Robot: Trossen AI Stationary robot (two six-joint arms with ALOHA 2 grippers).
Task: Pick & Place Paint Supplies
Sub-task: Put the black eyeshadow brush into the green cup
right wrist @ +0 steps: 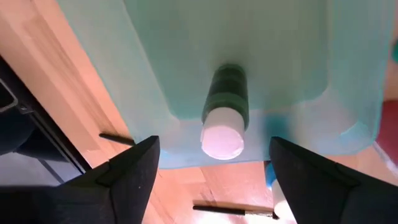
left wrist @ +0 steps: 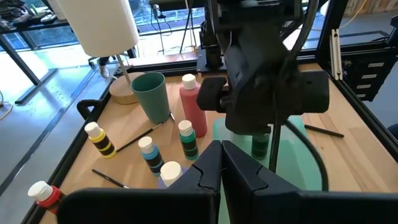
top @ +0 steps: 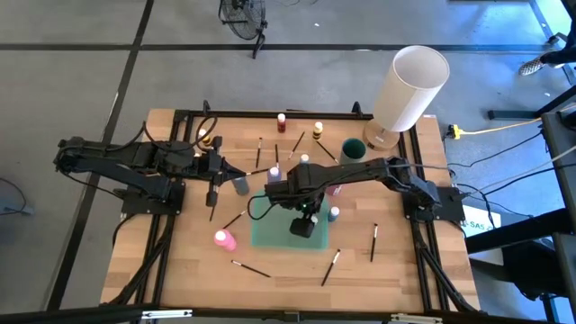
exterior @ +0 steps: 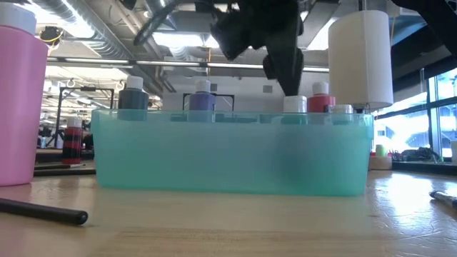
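Low view: right arm's gripper (exterior: 285, 71) cut off by top edge, fingers visible just above the teal bin (exterior: 232, 153) rim. Pink bottle (exterior: 18, 100) cut by left edge. High view: green bottle hidden under right arm; brushes (top: 250, 268) too small for bristle detail.

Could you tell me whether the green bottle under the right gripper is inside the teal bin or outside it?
Inside. The green bottle stands upright in the teal bin, below the right gripper, whose fingers are spread clear of it.
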